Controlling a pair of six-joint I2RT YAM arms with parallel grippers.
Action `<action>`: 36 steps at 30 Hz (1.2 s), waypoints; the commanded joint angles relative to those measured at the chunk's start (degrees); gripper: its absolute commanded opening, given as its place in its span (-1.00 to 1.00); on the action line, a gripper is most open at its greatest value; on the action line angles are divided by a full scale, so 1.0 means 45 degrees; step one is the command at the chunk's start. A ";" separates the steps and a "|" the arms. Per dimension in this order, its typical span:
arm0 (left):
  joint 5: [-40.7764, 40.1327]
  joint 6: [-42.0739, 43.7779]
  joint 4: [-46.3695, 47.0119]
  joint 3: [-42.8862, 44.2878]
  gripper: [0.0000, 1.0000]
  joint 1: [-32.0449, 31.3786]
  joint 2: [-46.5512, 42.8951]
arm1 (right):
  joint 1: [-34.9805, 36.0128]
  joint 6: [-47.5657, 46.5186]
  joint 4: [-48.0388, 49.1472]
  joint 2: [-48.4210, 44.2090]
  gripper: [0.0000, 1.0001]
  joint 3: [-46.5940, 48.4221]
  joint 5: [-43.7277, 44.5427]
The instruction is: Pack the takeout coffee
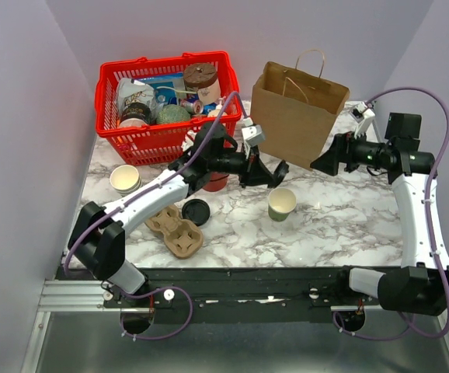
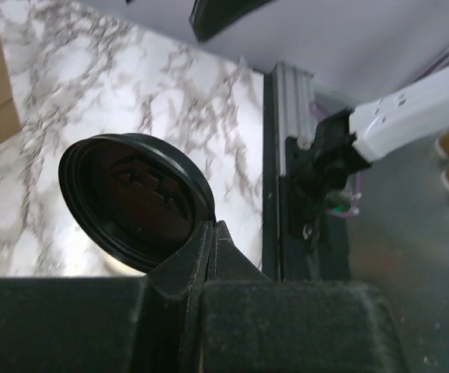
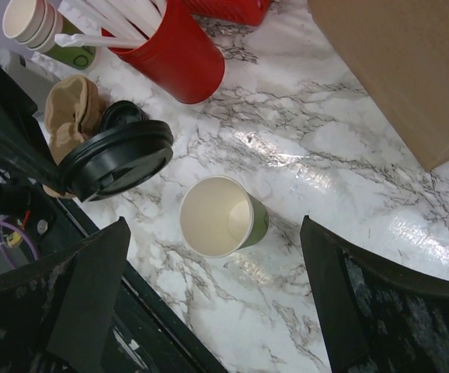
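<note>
The takeout coffee's green paper cup [image 1: 282, 204] stands upright on the marble table with no lid on it and looks empty in the right wrist view [image 3: 209, 210]. My left gripper [image 1: 279, 172] hangs just up and left of the cup. It is shut [image 2: 213, 233] on the rim of a round black lid [image 2: 135, 202], which tilts above the table left of the cup [image 3: 120, 159]. My right gripper [image 1: 321, 163] hovers open in front of the paper bag, looking down on the cup [image 3: 214, 225], with nothing between its fingers.
A brown paper bag [image 1: 298, 113] stands open at the back right. A red basket [image 1: 162, 101] of goods sits at the back left. A stack of lidless cups [image 1: 125, 179], a cardboard carrier [image 1: 175, 228], a loose black lid [image 1: 196, 211] and a red holder of stirrers [image 3: 166, 50] lie to the left.
</note>
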 commanded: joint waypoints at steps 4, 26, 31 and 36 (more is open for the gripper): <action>-0.0749 -0.6385 0.8116 -0.0994 -1.00 -0.0396 0.1791 | -0.0553 0.0561 -0.0148 -0.0101 0.99 -0.0734 -0.0524; -0.1726 -0.9104 1.2572 -0.3435 -1.00 -0.1002 0.3454 | -0.0905 -0.0726 -0.0089 0.1833 1.00 -0.1632 -0.1540; -0.1862 -0.9241 1.2594 -0.3651 -1.00 -0.1002 0.3572 | -0.0886 -0.1761 -0.0108 0.1950 0.99 -0.1906 -0.2067; -0.2058 -0.9358 1.2516 -0.3729 -1.00 -0.1002 0.3826 | -0.0672 -0.2989 -0.0089 0.2047 1.00 -0.2296 -0.2244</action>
